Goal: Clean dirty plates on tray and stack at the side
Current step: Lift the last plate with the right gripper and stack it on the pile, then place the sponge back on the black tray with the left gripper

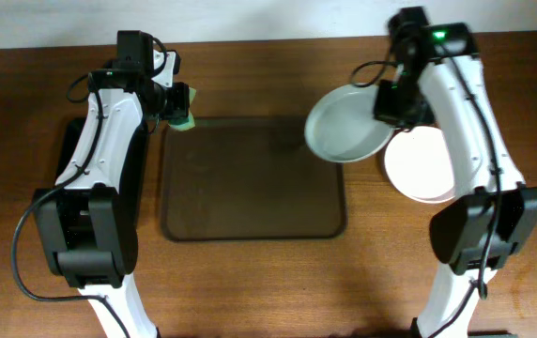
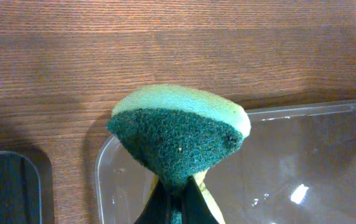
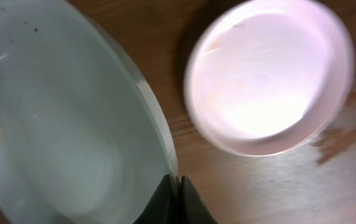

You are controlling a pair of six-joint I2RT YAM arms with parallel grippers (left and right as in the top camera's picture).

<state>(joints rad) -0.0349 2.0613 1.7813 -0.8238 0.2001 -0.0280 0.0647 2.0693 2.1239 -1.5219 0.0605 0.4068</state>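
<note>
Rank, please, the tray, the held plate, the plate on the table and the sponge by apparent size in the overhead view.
1. tray.
2. held plate and plate on the table: not ranked; the held one looks bigger but is lifted nearer the camera.
3. sponge.

Left arm (image 1: 99, 141), right arm (image 1: 470, 103): white shells, black joints, black bases. Black cables (image 1: 23, 246) loop outside. Green light (image 1: 437, 36) at right arm's 12 o'clock end. Dark fingers (image 2: 162, 210).
</note>
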